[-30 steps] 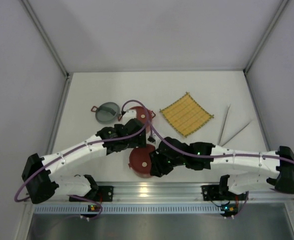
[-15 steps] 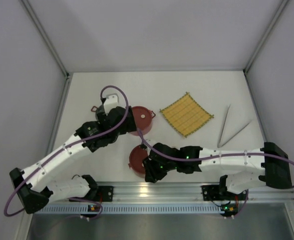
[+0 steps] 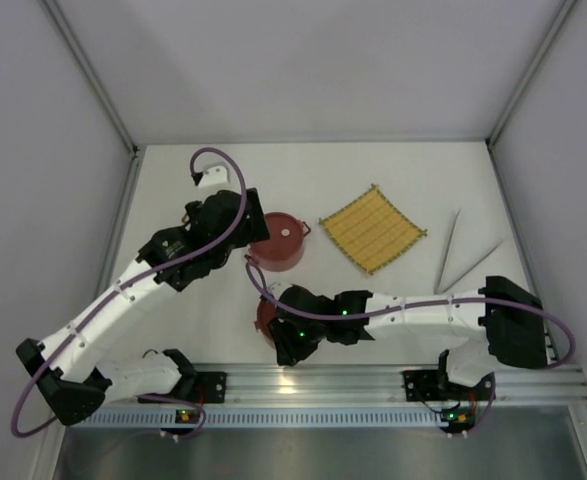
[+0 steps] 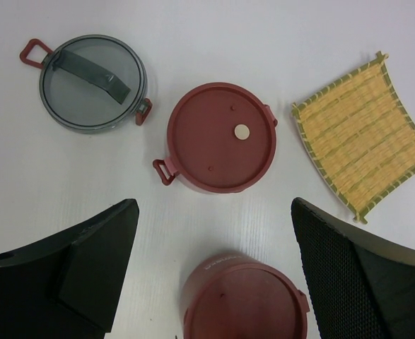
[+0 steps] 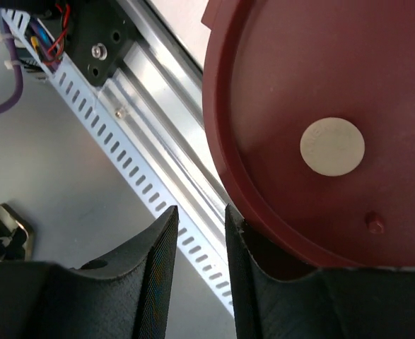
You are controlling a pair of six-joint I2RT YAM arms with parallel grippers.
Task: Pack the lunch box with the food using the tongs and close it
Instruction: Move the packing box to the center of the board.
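The lunch box [image 4: 221, 138] is two lidded maroon tiers with pale centre dots. The left gripper [image 4: 211, 212] stands wide apart, empty. The right gripper [image 5: 199, 222] is narrowly parted and empty, beside one tier's rim.

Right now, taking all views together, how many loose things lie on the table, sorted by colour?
Maroon lidded tiers: 2
Grey round piece with red handles: 1
Yellow woven mat: 1
Silver tongs: 1
Total: 5
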